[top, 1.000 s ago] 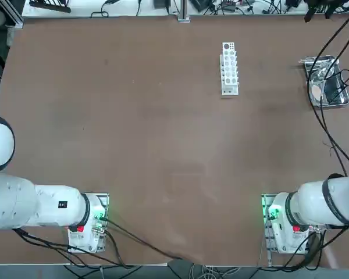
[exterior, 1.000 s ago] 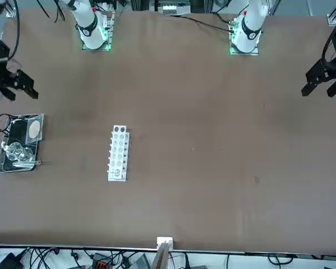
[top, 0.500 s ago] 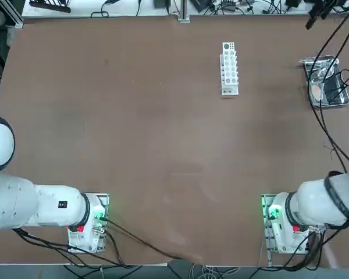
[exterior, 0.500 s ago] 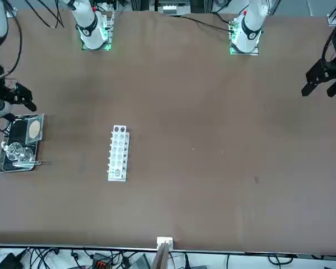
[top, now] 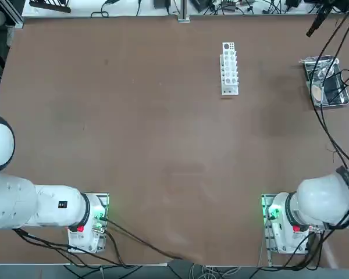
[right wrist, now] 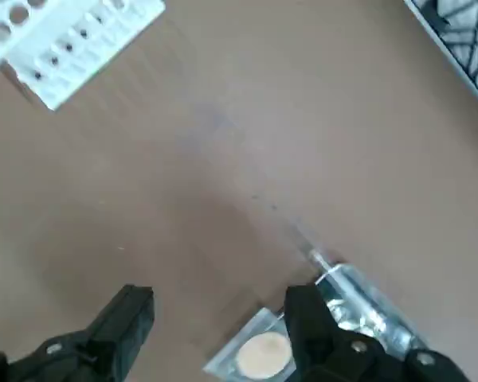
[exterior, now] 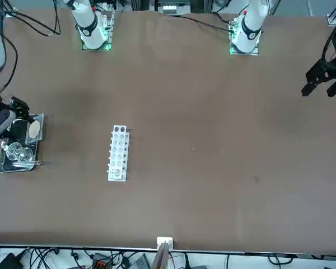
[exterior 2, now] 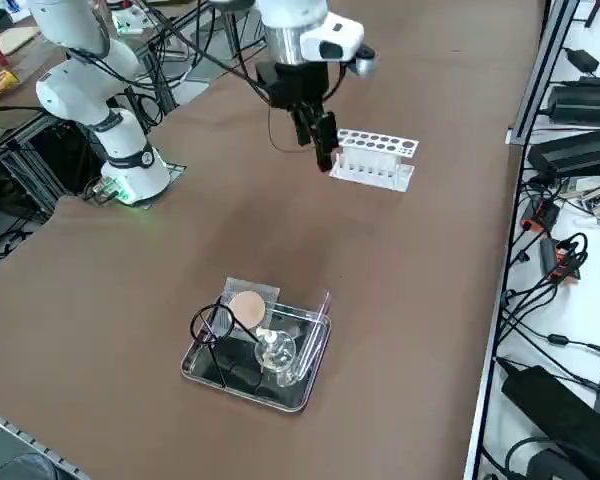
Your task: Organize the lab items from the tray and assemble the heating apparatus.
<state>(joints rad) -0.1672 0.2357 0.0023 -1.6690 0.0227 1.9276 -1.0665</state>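
Brown tabletop (top: 163, 133) fills the scene, bare but for a white test-tube rack (top: 229, 68) and, well apart from it near the edge on the robot's right, a shiny metal tray (exterior 2: 305, 375). The tray holds the black wire ring stand (exterior 2: 212, 330), the grey mesh with its tan centre (exterior 2: 246, 306) and the clear glass burner (exterior 2: 276, 350), all crowded together; which piece overlaps which is hard to tell. Cables and black boxes (exterior 2: 580, 150) crowd the floor beyond the table's far side. The right gripper (exterior 2: 322, 140) hangs above the table between rack and tray, fingers spread wide and holding nothing; in the top view only its tip shows at the upper edge, and in the front view it is partly cut off at the side.
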